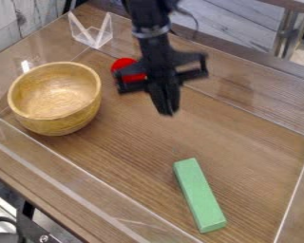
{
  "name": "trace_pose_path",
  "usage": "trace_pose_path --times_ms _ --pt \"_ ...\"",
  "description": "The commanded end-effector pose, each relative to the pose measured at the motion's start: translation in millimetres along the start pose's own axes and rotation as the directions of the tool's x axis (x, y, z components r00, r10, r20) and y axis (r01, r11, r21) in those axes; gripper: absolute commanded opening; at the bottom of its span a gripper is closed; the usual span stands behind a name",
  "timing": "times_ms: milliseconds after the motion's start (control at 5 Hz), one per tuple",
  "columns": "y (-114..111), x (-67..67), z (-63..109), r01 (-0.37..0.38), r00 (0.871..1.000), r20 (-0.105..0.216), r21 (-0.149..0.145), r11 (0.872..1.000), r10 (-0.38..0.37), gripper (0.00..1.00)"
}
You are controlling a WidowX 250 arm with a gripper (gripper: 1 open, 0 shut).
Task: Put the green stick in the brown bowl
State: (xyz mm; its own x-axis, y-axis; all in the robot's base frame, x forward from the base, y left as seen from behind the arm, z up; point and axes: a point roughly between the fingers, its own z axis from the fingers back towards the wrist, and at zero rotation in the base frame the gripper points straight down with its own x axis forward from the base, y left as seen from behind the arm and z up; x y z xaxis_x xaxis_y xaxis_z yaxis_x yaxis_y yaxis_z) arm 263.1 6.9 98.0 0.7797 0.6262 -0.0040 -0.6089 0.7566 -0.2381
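Observation:
The green stick (199, 195) lies flat on the wooden table near the front right, with nothing touching it. My gripper (166, 106) hangs well above and behind it, pointing down, its fingers pressed together and holding nothing. The brown bowl (56, 95) sits upright at the left, empty, a short way left of the gripper.
A red ball-like fruit (123, 67) lies behind the gripper, partly covered by it. A clear plastic stand (88, 29) is at the back left. A low clear wall (66, 171) runs along the table's front edge.

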Motion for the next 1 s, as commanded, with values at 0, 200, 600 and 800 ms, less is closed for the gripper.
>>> trace_pose_path --times_ms 0,200,600,800 --pt "-5 -10.1 4.1 0.043 0.998 0.037 -0.026 0.999 -0.042 0.0" --pt "-8 -29.4 -0.9 0.035 0.999 0.031 -0.022 0.999 -0.034 0.0" --pt "-8 -36.2 -2.5 -0.03 0.998 0.052 -0.029 0.999 0.031 0.0" --pt "-10 -30.4 -2.0 0.003 0.999 0.049 -0.033 0.999 -0.001 0.0"
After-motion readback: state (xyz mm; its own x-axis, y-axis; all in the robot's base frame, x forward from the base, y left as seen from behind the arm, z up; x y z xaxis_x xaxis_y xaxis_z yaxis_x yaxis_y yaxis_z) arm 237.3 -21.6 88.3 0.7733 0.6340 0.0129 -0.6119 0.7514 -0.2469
